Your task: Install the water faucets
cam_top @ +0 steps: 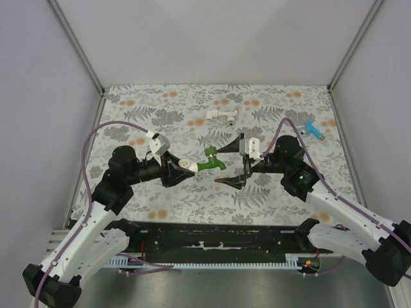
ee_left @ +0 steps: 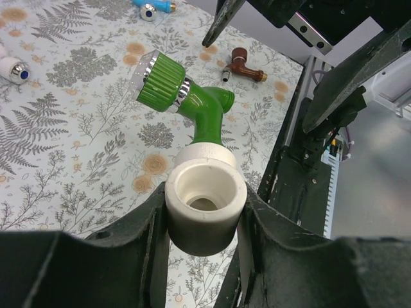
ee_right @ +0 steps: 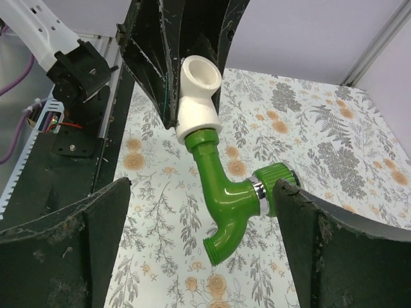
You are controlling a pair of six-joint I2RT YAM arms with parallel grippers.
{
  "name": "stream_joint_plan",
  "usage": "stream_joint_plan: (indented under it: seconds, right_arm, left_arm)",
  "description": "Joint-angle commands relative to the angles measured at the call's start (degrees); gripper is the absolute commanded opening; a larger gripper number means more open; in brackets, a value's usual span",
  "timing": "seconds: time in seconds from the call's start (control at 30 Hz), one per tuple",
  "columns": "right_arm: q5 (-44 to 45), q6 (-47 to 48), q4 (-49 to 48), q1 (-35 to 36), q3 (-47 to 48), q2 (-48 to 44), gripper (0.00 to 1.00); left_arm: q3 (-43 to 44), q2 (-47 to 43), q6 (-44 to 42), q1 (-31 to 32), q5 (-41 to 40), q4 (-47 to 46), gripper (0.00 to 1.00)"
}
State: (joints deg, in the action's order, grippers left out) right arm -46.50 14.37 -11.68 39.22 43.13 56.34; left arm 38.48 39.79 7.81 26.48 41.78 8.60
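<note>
My left gripper point(cam_top: 182, 168) is shut on a white elbow fitting point(cam_top: 187, 166) and holds it above the table. The bright green faucet point(cam_top: 212, 161) sticks out of that fitting toward the right. In the left wrist view the fitting point(ee_left: 205, 186) sits between the jaws with the green faucet point(ee_left: 196, 106) beyond it. My right gripper point(cam_top: 230, 163) is open, its jaws on either side of the green faucet point(ee_right: 231, 199). One finger point(ee_right: 321, 244) lies close to the faucet's ribbed handle. A blue faucet point(cam_top: 313, 130) lies at the far right. A reddish-brown faucet point(ee_left: 245, 66) lies on the mat.
A second white fitting with a chrome end point(cam_top: 222, 115) lies at the back middle of the floral mat point(cam_top: 141, 128). Grey walls enclose the table on three sides. A black rail point(cam_top: 212, 240) with cables runs along the near edge.
</note>
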Motion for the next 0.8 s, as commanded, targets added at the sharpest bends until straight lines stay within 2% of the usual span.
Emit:
stream_joint_plan:
  seconds: [0.0,0.33,0.53,0.77]
  right_arm:
    - [0.00,4.70,-0.19,0.85,3.62,2.11,0.98]
    - [2.11,7.69,4.47,3.14,5.12,9.05,0.96]
    - [-0.25,5.85,6.85,3.49,6.61,12.48,0.91]
    - [-1.75,1.63,4.57,4.37,6.52,14.59,0.93]
  left_arm:
    - [2.92,0.20,3.35,-0.55,3.13,-4.73,0.02]
    - [2.74,-0.50,3.61,-0.99,3.31,-5.09,0.02]
    - [2.48,-1.47,3.61,-1.25,3.75,-5.70,0.02]
    - [2.13,-1.56,4.22,-1.34,3.22,-6.23,0.02]
